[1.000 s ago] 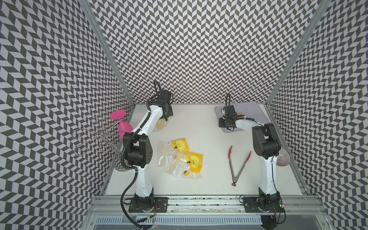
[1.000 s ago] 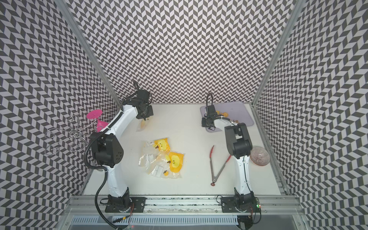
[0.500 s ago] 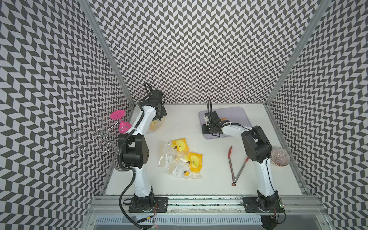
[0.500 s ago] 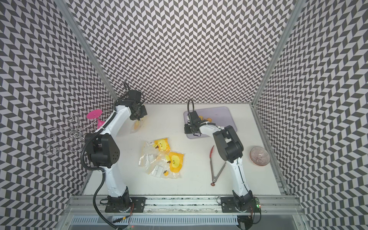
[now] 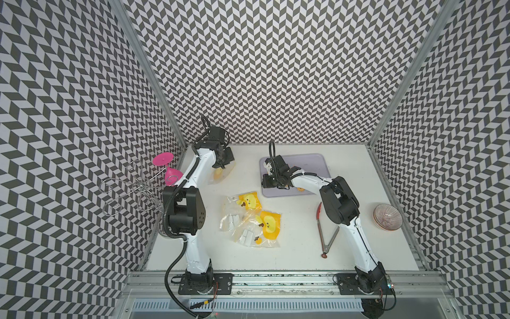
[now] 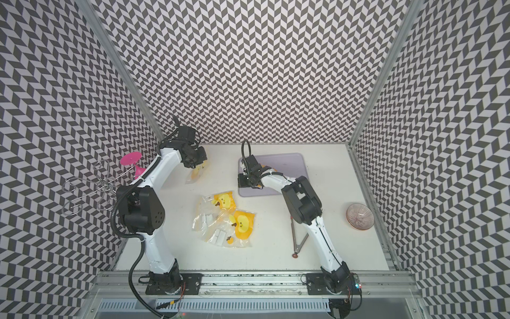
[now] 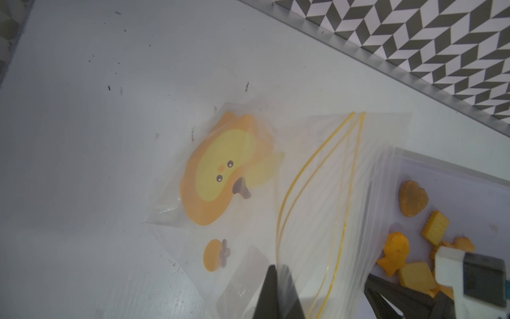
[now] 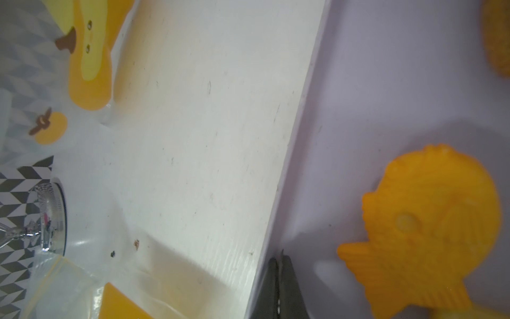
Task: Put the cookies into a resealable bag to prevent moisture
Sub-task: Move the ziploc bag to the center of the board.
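left gripper [image 7: 280,272]: jaws closed; the two dark fingers pinch the thin clear film of the resealable bag [image 7: 317,193] close to its mouth.
resealable bag: soft see-through plastic with two yellow zip lines and a printed orange cartoon face. it hangs from the gripper, its lower part lies on the white table [image 7: 110,165], and it is near the tray.
right gripper [image 8: 278,262]: jaws closed on the raised rim of the smooth lilac tray [image 8: 386,82], on the side that faces the bag.
cookies [image 7: 414,248]: small flat biscuits, orange, yellow and brown, lying on the tray. we make out a heart, a dotted square and a fish cookie [image 8: 430,221] with fine ribs.
hidden: in both top views the right arm covers most of the cookies. in the left wrist view the right gripper's body and the picture edge cut some off.
hard to make out: the fish cookie is blurred because it is so close.
elsewhere: spare printed bags [image 5: 251,218], metal tongs [image 5: 325,229], ribbed pink bowl [image 5: 387,220].
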`<state>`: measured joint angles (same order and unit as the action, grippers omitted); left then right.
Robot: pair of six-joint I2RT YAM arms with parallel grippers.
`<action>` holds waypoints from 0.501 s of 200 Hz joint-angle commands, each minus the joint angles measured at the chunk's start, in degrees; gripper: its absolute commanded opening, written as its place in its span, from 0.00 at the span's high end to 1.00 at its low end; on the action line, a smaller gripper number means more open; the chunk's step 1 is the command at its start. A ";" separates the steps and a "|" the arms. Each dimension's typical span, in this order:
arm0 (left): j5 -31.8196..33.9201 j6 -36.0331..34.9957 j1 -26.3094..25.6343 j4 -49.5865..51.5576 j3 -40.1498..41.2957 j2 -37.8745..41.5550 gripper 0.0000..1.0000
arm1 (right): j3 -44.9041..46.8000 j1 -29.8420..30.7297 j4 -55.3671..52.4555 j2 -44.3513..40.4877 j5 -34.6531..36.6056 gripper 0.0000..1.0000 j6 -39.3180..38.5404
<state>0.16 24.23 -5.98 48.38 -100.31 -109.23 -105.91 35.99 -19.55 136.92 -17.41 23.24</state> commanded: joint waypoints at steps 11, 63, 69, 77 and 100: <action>-2.27 -3.30 0.18 -3.10 2.01 4.07 1.00 | -4.56 0.61 -1.60 2.41 -3.74 1.00 0.42; -4.39 -4.16 -0.31 -7.44 6.18 6.18 1.00 | 0.25 -0.70 0.12 -14.38 3.83 1.00 -1.83; -4.51 -4.10 -0.63 -7.65 6.10 6.02 1.00 | 3.31 -1.22 0.93 -17.36 5.40 1.00 -1.52; -4.39 -4.02 -1.26 -7.70 5.74 5.48 1.00 | 7.28 -1.99 0.97 -21.14 7.72 1.00 -1.21; -3.62 -3.75 -3.51 -7.51 4.09 3.54 1.00 | 22.02 -3.52 0.17 -33.36 16.07 0.95 1.00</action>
<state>-3.11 20.62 -7.03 42.57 -94.67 -104.44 -95.09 34.57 -21.32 116.27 -12.10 22.50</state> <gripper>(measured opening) 0.047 0.047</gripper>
